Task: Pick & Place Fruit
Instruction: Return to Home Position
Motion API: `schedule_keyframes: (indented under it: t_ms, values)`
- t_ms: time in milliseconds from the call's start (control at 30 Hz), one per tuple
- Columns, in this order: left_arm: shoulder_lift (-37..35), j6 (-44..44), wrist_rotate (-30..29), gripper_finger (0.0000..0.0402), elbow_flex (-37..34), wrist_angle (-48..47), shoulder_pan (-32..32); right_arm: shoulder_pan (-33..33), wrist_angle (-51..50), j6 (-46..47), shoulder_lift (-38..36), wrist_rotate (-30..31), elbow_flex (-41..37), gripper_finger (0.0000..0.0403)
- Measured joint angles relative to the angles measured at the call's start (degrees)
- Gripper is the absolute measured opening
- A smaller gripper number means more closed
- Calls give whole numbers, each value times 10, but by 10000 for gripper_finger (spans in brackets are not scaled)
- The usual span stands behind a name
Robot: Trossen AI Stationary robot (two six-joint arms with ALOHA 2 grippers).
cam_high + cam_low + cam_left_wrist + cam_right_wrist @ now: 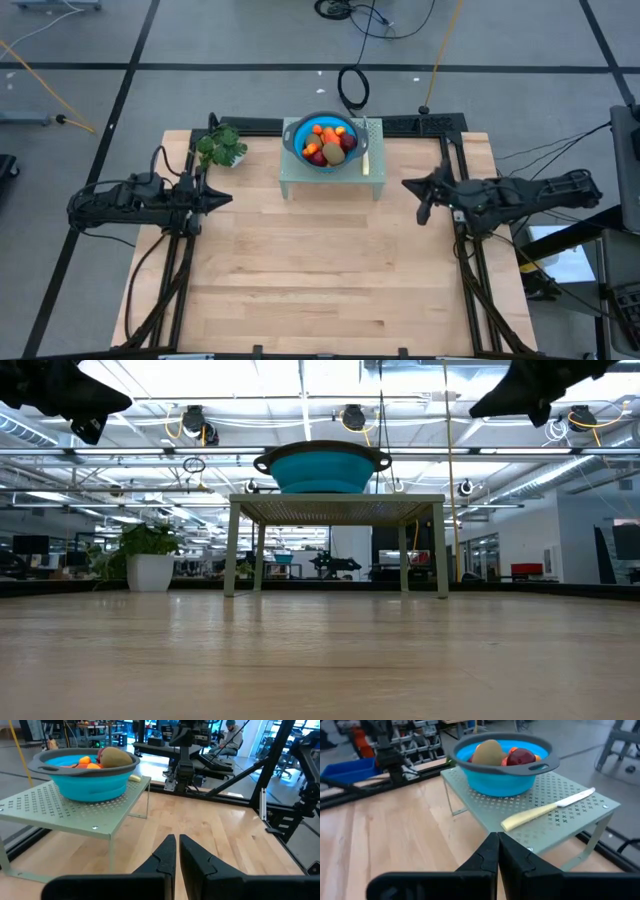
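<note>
Fruit (328,143) fills the colander (505,782), well apart from closed, empty left fingers (166,854) and right fingers (487,854).

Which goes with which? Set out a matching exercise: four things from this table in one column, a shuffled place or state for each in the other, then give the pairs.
Things
1. fruit
2. knife
3. leafy bunch
4. left arm and right arm

Places or states
A. on the wooden table, beside the shelf
B. flat on the shelf, next to the bowl
C. piled in the blue bowl
D. one at each side of the table, jaws shut, holding nothing

Pairs: 1-C, 2-B, 3-A, 4-D
</note>
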Motion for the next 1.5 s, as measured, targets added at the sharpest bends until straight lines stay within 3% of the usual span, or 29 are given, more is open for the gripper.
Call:
schedule_keyframes:
  t_ms: [233,400,500,800,1167,1500]
  values:
    - [0,0,0,21,0,0,0,15,-13,-64,-76,-34,-31,0]
    - [0,19,0,21,0,0,0,15,-2,-97,-135,-118,-60,0]
    - [0,28,0,21,0,0,0,15,0,-100,-164,-165,-80,0]
    - [0,31,1,21,0,-6,0,15,0,-84,-231,-211,-133,0]
    - [0,47,2,21,0,-1,0,15,98,-103,-296,-212,-232,0]
    - [0,65,8,21,0,2,0,15,100,-104,-354,-211,-289,0]
